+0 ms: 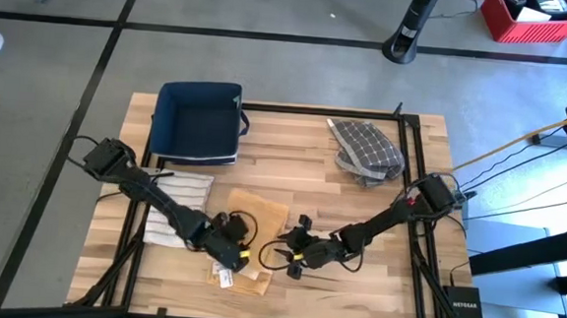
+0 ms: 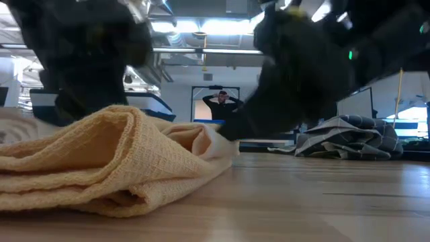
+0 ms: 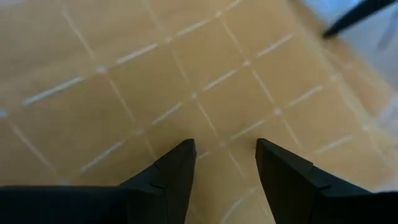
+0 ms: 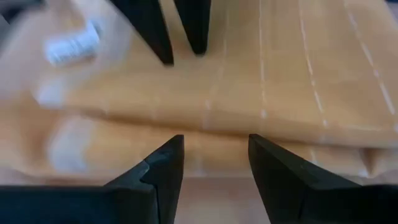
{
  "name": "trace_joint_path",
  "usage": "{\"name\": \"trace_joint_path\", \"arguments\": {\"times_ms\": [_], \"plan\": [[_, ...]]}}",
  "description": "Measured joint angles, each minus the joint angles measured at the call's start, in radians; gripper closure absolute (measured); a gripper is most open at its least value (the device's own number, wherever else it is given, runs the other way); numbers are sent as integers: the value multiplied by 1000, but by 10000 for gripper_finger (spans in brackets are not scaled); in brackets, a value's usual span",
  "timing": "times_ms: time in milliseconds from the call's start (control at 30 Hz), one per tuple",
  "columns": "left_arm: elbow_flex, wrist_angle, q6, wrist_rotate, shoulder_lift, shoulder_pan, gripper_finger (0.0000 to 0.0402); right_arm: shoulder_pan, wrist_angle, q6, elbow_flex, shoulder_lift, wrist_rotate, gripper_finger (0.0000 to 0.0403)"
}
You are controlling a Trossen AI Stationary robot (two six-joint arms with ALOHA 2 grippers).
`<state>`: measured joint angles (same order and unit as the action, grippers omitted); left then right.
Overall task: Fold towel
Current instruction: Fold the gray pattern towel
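High view: a wooden table point(image 1: 360, 198) with both arms reaching in low toward its front middle.
Towel: the tan towel point(image 1: 251, 221) lies folded on the table's front centre, between the two grippers; a white tag point(image 1: 223, 275) shows at its front left corner.
Left gripper: the left gripper point(image 1: 241, 258) sits over the towel's front left part. In its wrist view the fingers point(image 3: 177, 171) stand apart with a gap, the tan weave right below, nothing between them.
Right gripper: the right gripper point(image 1: 292, 258) is just beside the towel's right edge. Its fingers point(image 4: 163, 168) are apart, aimed at the towel's folded edge, holding nothing.
Low view: the towel point(image 2: 114, 161) lies in thick soft folds on the wood; a person point(image 2: 222, 105) stands far back in the room.
Others: a blue bin point(image 1: 199, 121) at back left, a striped cloth point(image 1: 174, 207) under the left arm, a grey checked cloth point(image 1: 366, 149) at back right.
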<state>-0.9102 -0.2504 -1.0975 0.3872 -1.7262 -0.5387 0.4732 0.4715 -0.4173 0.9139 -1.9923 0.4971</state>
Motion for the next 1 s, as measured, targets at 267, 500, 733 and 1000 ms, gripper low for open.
{"name": "trace_joint_path", "arguments": {"times_ms": [267, 500, 733, 1000], "plan": [[0, -54, 34, -186, 17, 36, 238, -66, -12, 70, 15, -65, -45, 221], [0, -128, 33, -221, 160, 24, 238, -147, -28, 169, 90, -69, -101, 221], [0, -235, -25, 41, 272, -28, 238, -169, -34, 203, 153, -68, -143, 221], [1, 6, 158, 269, 208, 6, 238, -139, -578, 265, 242, 149, -152, 221]]}}
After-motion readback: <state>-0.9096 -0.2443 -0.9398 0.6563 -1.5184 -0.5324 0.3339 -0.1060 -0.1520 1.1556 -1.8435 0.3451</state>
